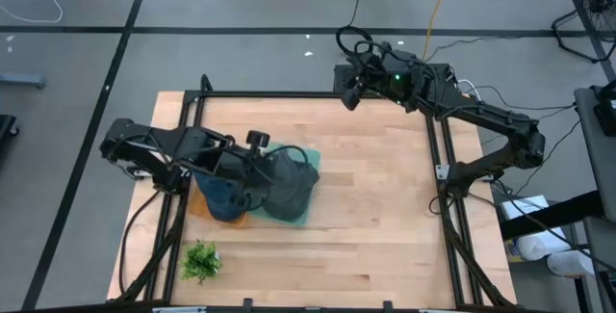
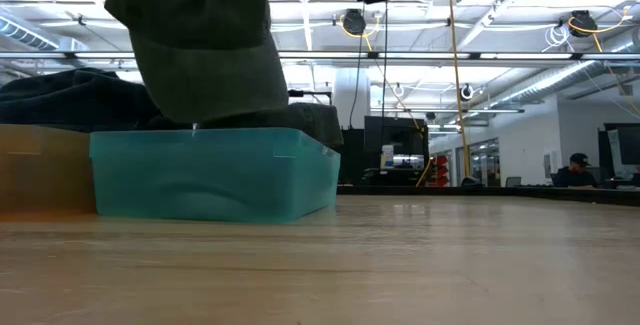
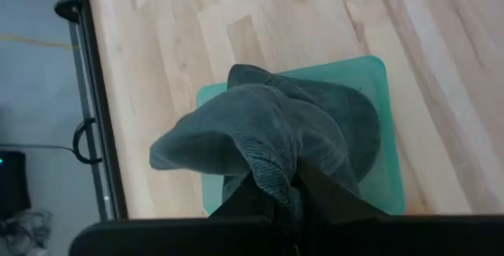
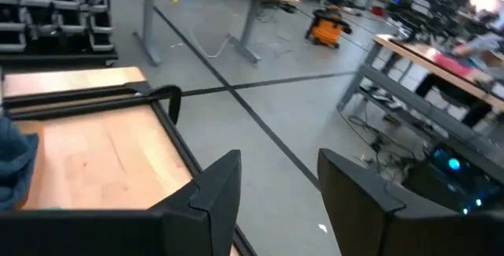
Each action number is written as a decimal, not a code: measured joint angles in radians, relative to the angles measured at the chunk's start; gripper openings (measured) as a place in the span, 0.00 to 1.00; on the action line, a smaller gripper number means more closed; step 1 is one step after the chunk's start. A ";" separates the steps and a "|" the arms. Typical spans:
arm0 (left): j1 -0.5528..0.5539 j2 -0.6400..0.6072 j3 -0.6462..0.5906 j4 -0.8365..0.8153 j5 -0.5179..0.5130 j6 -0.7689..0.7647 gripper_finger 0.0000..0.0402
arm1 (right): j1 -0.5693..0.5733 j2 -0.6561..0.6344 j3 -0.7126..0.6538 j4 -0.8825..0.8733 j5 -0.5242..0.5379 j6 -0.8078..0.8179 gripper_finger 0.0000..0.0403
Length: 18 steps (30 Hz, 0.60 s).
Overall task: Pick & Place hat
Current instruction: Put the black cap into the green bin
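Overhead, table-level and wrist views of a two-arm robot at a wooden table [image 1: 366, 197].

Left arm: the left gripper [image 1: 258, 164] is over the left half of the table, its fingers pinched tight on a fold of a dark grey-green hat [image 1: 284, 183]. In the left wrist view the fingers [image 3: 250, 197] grip the hat [image 3: 276, 130] by its fabric, and the rest of it drapes away from them over a teal bin [image 3: 386, 169].

Hat and bin: at table level the hat [image 2: 205, 55] hangs from above with its lower edge at the rim of the teal bin [image 2: 215, 180]; whether the two touch cannot be told. More dark cloth lies inside the bin. An orange bin [image 2: 45, 170] stands touching the teal one on its left, and seen from above a blue hat [image 1: 219, 200] lies over it.

Right arm: the right gripper [image 1: 348, 90] waits at the far edge of the table, right of centre. Its fingers [image 4: 216, 189] stand apart with nothing between them.

Other item: a small green plant [image 1: 201, 261] lies near the front left corner, well apart from the bins.
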 joint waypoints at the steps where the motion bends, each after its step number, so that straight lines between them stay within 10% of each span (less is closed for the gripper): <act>1: -0.002 0.004 0.000 0.001 0.000 0.018 0.04 | -0.006 0.000 0.000 0.000 -0.014 -0.011 0.39; 18: -0.089 0.018 0.000 -0.034 0.029 0.204 0.04 | -0.111 0.000 0.000 -0.179 -0.013 0.149 0.39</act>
